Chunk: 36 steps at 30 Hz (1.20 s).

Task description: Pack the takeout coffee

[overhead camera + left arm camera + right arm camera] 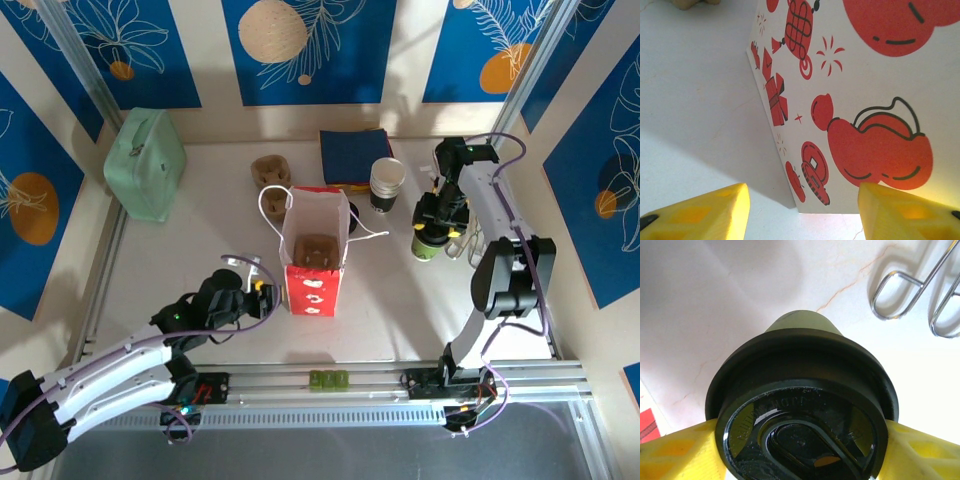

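The coffee cup (pixel 428 248) is on the right side of the table (pixel 190 250), well to the right of the paper bag (pixel 312 285) and just beside a wire rack (pixel 468 246). It has an olive-green wall and wears a round black lid (pixel 805 390). Its base is hidden from above, so I cannot tell whether it rests on the table or is raised off it.

The right claw (pixel 432 232) comes down over the cup from above. In the right wrist view its yellow fingers (pixel 680 452) are on opposite sides of the lid's rim, closing but not yet pinching the cup at the top.

The bag stands upright in the middle of the table with its mouth open. It is white with red prints and has white cord handles. A brown cardboard cup tray (pixel 317 250) sits inside it.

The left claw (pixel 262 293) is low at the bag's near left corner. Its yellow fingers (pixel 705 212) are spread, with nothing between them, and the printed side of the bag is right in front of them.

Behind the bag, a stack of cups (pixel 387 185) stands next to a pile of dark blue napkins (pixel 355 155). A second brown tray (pixel 270 172) lies to their left. A pale green case (pixel 145 165) sits at the far left corner.
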Each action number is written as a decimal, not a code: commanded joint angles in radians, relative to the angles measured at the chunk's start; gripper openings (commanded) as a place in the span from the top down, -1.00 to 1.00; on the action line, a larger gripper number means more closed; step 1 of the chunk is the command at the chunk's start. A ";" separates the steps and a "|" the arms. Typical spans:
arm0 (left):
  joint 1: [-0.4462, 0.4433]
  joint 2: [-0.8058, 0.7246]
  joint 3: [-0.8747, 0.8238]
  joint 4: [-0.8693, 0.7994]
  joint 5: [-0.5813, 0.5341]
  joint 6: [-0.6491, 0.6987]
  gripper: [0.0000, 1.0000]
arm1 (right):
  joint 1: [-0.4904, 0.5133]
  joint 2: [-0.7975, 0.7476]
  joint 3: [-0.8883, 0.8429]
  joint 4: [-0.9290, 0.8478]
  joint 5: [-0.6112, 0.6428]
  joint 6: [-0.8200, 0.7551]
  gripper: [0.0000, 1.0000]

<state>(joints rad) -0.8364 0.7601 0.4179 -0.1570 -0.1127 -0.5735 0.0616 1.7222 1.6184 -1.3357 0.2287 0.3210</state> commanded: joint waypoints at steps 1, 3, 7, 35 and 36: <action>-0.006 -0.014 0.036 -0.022 -0.004 0.036 -0.18 | 0.050 -0.070 0.011 -0.093 -0.022 0.031 -0.34; -0.006 -0.014 0.042 -0.028 -0.002 0.042 -0.18 | 0.083 -0.095 0.022 -0.119 -0.017 0.042 -0.34; -0.007 -0.014 0.049 -0.032 -0.005 0.054 -0.18 | 0.141 -0.130 0.046 -0.163 -0.010 0.068 -0.34; -0.113 0.109 0.027 0.129 0.065 0.056 -0.14 | 0.307 -0.141 0.521 -0.437 0.067 0.123 -0.28; -0.113 0.106 0.023 0.129 0.063 0.056 -0.14 | 0.311 -0.133 0.546 -0.436 0.053 0.119 -0.27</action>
<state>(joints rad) -0.9390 0.8692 0.4389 -0.0593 -0.0345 -0.5404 0.3622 1.5665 2.1063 -1.6203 0.3103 0.4381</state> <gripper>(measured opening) 0.570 0.641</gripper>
